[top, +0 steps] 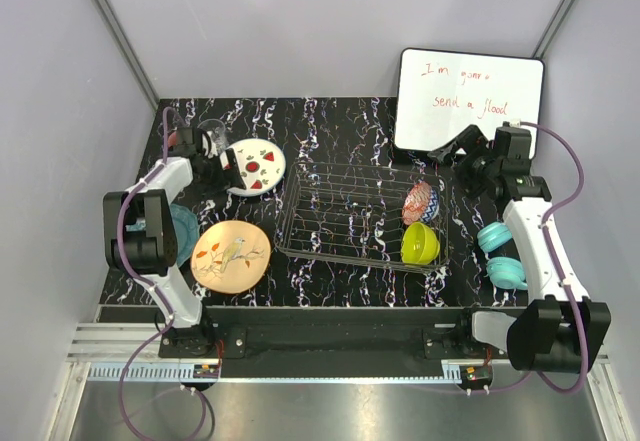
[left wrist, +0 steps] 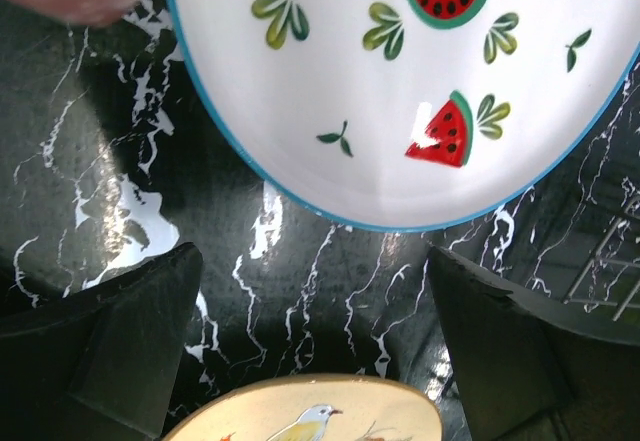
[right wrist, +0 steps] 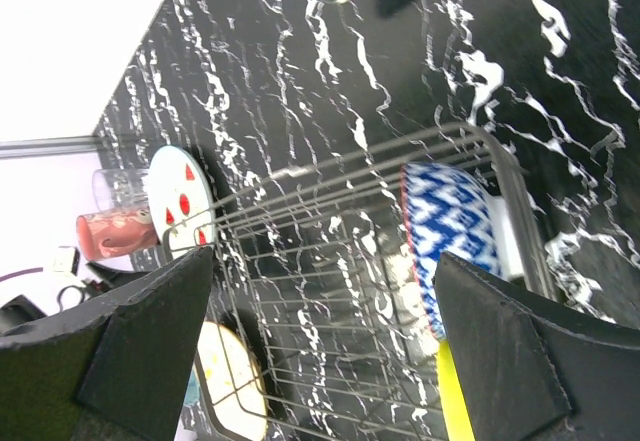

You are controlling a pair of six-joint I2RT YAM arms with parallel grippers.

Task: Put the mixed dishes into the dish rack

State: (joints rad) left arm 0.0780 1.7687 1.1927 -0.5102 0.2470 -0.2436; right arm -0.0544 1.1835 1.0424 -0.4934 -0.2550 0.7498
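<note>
Three plates: watermelon plate (top: 255,166), bird plate (top: 231,255), teal plate (top: 186,231); two bowls: lime-green bowl (top: 420,244), patterned bowl (top: 420,202); one pink mug (right wrist: 115,233); one clear glass (right wrist: 116,187); one dish rack (top: 345,169); one whiteboard (top: 470,101); two teal curved objects (top: 493,236).

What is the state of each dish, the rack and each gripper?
left gripper, open, empty
right gripper, open, empty
dish rack, holds two bowls
lime-green bowl, in the rack
patterned bowl, in the rack, tipped
watermelon plate, flat on the table
bird plate, flat on the table
teal plate, on the table, partly hidden
pink mug, on the table
clear glass, on the table
</note>
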